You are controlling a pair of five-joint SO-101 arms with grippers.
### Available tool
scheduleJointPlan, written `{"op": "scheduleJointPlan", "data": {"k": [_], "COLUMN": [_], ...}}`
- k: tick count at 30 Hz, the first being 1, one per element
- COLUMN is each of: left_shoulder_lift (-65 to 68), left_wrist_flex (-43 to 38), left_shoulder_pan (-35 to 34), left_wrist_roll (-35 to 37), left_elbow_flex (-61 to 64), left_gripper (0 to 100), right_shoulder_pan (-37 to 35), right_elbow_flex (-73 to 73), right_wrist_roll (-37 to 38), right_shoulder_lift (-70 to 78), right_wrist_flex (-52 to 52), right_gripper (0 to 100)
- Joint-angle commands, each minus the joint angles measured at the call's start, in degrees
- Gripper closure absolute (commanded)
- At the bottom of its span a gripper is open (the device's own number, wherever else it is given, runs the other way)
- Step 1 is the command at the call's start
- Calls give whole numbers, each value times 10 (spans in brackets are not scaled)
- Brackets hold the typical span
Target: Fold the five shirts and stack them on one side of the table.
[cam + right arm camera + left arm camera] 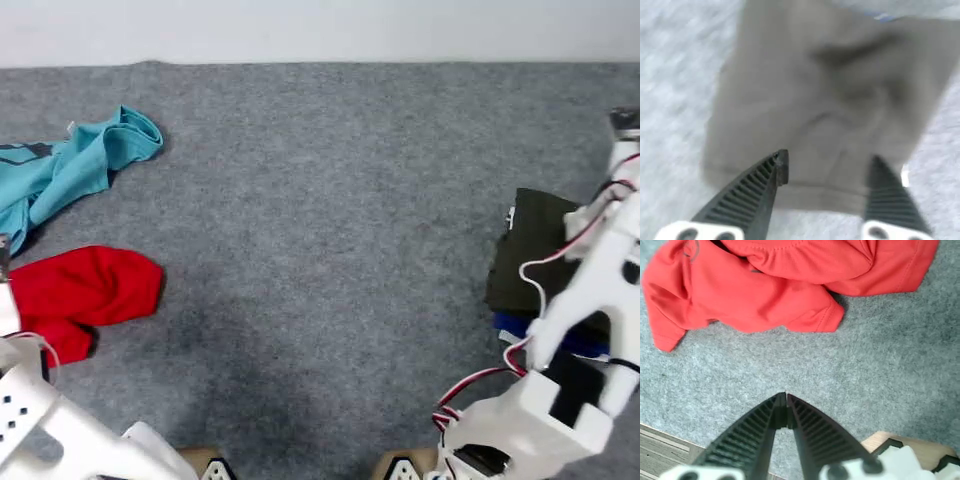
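A crumpled red shirt [85, 290] lies at the table's left edge; in the left wrist view the red shirt [765, 285] spreads just beyond my left gripper [786, 400], which is shut and empty over bare carpet. A teal shirt [70, 165] lies bunched farther back on the left. At the right edge a folded dark shirt [535, 250] tops a stack with a blue shirt [520, 328] under it. My right gripper [827, 167] hangs open just above the dark shirt [835, 100], nothing between its fingers. The right arm [590, 290] covers part of the stack.
Grey carpet [330, 220] covers the table, with a wide bare stretch between the loose shirts on the left and the stack on the right. A white wall [320, 30] runs along the far edge. The arm bases [400, 468] sit at the near edge.
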Motion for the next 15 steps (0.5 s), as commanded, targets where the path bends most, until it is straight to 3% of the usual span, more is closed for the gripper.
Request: {"op": "scheduleJointPlan", "data": {"k": [1,2,15], "left_shoulder_lift": [-12,-12,-12], "left_wrist_flex": [12,12,12], "left_shoulder_pan": [-3,-3,-2], "left_wrist_roll": [-1,-1,-1], "left_elbow_flex": [0,-1,0], "left_gripper": [994,994,994], "right_shoulder_pan": [-36,-42,-56], "right_elbow_flex": [-32,-27,84], "right_wrist_roll": [7,13,2], "right_shoulder_lift": [-33,-32,100], "right_wrist_flex": [59,69,39], "right_gripper": [959,994,990]}}
